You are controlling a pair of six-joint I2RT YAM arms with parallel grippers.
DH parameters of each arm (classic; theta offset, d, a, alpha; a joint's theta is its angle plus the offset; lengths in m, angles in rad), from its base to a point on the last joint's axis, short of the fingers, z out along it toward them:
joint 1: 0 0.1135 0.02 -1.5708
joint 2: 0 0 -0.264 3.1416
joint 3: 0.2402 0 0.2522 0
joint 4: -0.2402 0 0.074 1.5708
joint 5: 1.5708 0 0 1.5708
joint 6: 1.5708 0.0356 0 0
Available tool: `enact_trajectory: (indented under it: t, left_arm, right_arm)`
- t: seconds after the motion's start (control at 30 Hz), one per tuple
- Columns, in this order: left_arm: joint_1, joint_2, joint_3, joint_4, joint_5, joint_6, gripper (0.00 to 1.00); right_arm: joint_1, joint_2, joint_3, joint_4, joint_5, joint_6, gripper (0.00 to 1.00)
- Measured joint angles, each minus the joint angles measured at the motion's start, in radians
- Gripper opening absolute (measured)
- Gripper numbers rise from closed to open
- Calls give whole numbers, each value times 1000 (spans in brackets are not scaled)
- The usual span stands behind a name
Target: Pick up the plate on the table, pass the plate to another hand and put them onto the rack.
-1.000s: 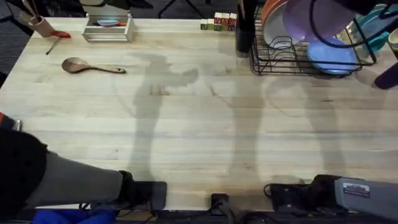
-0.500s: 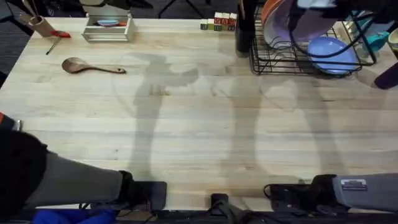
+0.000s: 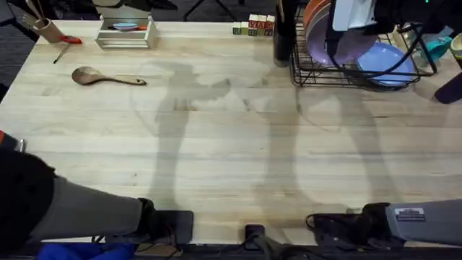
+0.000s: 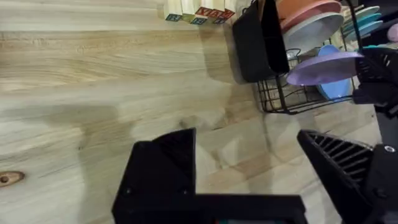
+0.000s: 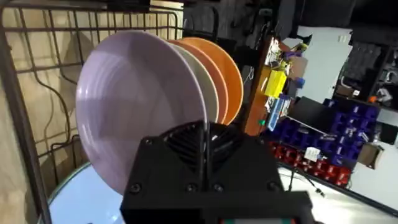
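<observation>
Right wrist view: my right gripper [image 5: 205, 155] pinches the plate [image 5: 140, 106] by its rim, holding it upright so it slots into the rack [image 5: 25, 81] beside the orange plate [image 5: 227, 78]. My left gripper [image 4: 249, 168] idles wide open.

The plate [image 5: 140, 106] is light purple. Next to it are a white plate [image 5: 208, 93] and an orange plate [image 5: 227, 81]. The rack [image 3: 339, 68] is black. The table [image 3: 216, 137] is pale wood.
</observation>
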Motion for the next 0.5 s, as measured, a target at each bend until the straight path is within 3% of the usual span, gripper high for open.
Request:
enact_trajectory:
  t: [0.5]
  left_arm:
    - [0,0,0,0,0,0,994]
  right_arm:
    - [-6,68,0,42,0,-79,28]
